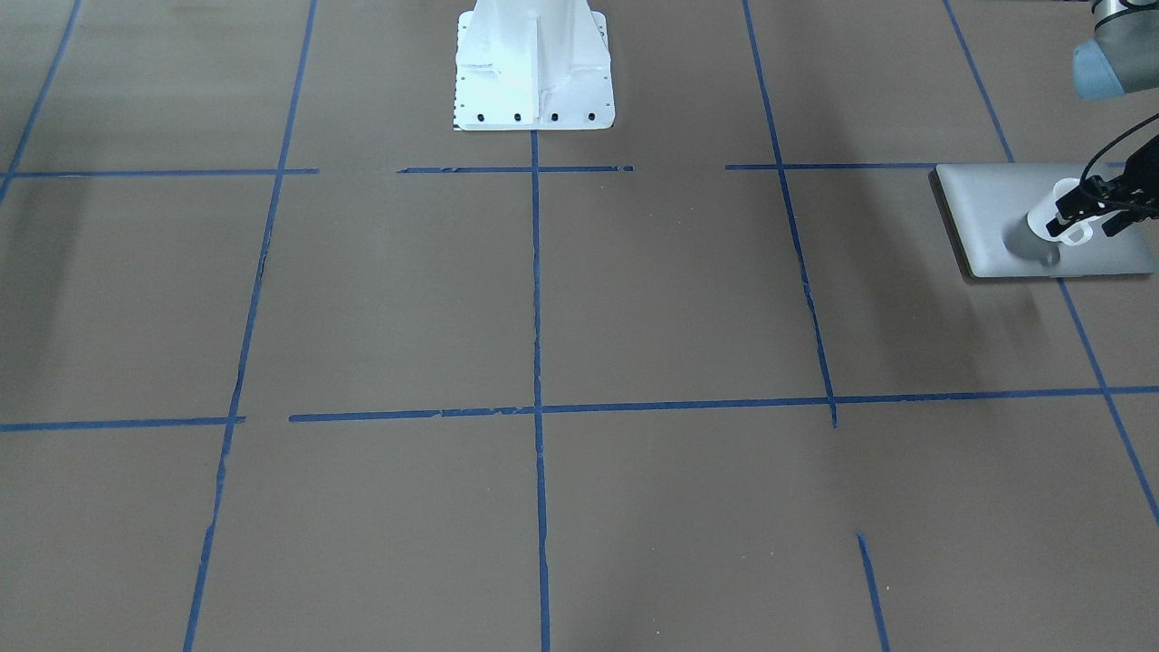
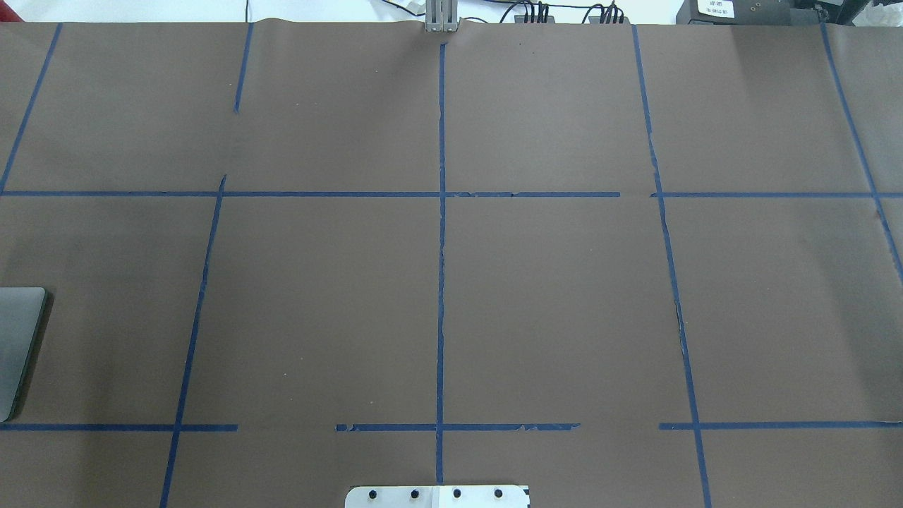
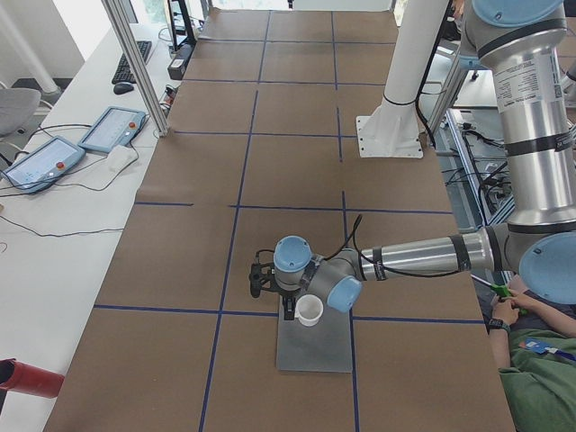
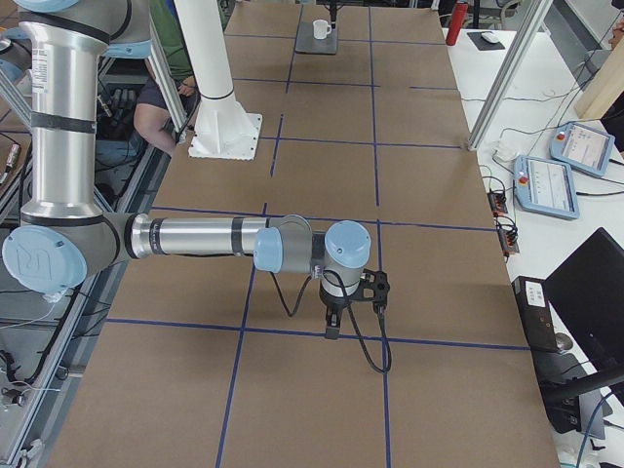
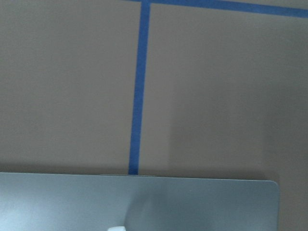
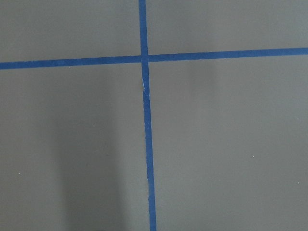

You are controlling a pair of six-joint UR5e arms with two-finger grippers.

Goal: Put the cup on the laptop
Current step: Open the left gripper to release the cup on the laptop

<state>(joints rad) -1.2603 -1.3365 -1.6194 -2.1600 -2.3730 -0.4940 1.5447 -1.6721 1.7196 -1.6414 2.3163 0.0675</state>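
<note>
The white cup (image 1: 1055, 213) is over the silver-grey laptop (image 1: 987, 204) at the table's end on my left side. My left gripper (image 1: 1091, 210) is open at the cup's rim, with the handle toward the front. I cannot tell whether the cup's base touches the lid. In the exterior left view the cup (image 3: 310, 310) is over the far part of the laptop (image 3: 315, 351). The left wrist view shows the laptop lid (image 5: 192, 204) and a sliver of the cup (image 5: 117, 228). My right gripper (image 4: 331, 327) hovers over bare table; I cannot tell whether it is open or shut.
The brown table (image 2: 550, 296) has a grid of blue tape lines. The white robot base (image 1: 534, 68) stands at the middle of the robot's side. The overhead view shows only the laptop's corner (image 2: 17, 339). A red object (image 3: 27, 378) and tablets (image 3: 108, 130) lie on the side bench.
</note>
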